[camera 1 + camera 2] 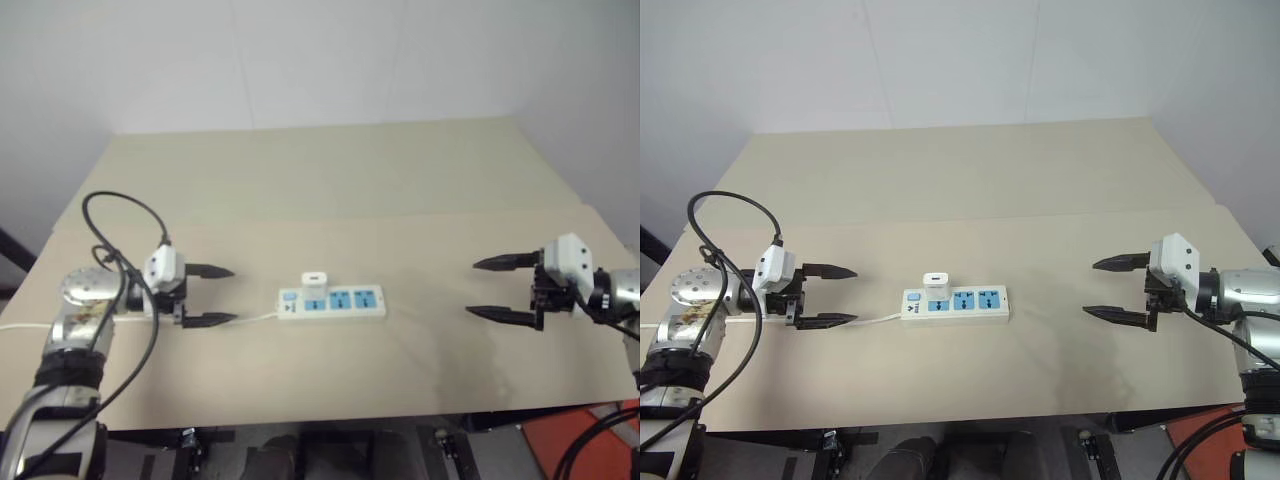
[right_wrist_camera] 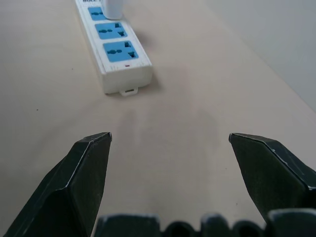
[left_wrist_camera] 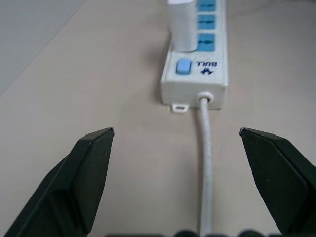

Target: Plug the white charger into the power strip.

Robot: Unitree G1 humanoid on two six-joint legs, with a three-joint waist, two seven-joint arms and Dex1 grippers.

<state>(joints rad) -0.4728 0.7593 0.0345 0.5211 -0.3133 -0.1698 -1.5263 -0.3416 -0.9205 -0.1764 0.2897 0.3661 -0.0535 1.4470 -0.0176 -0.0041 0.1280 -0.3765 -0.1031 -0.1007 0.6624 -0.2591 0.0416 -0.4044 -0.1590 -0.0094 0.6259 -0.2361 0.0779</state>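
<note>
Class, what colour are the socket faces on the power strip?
Blue, on the white power strip; clearest in the right wrist view.

Bare table (image 1: 330, 190) all round the strip (image 1: 332, 303), charger (image 1: 314, 285) upright on its leftmost socket, cord (image 1: 256, 318) trailing left toward the left gripper (image 1: 222, 296), right side open

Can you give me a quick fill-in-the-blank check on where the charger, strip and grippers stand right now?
1. The white charger stands plugged into the power strip in the socket nearest its ____ end.
2. The strip shows ____ blue sockets without a plug.
3. Both the left gripper and the right gripper have their fingers ____.
4. The thin white cord leaves the strip toward the ____ gripper.

Missing words: switch; two; open; left
</note>
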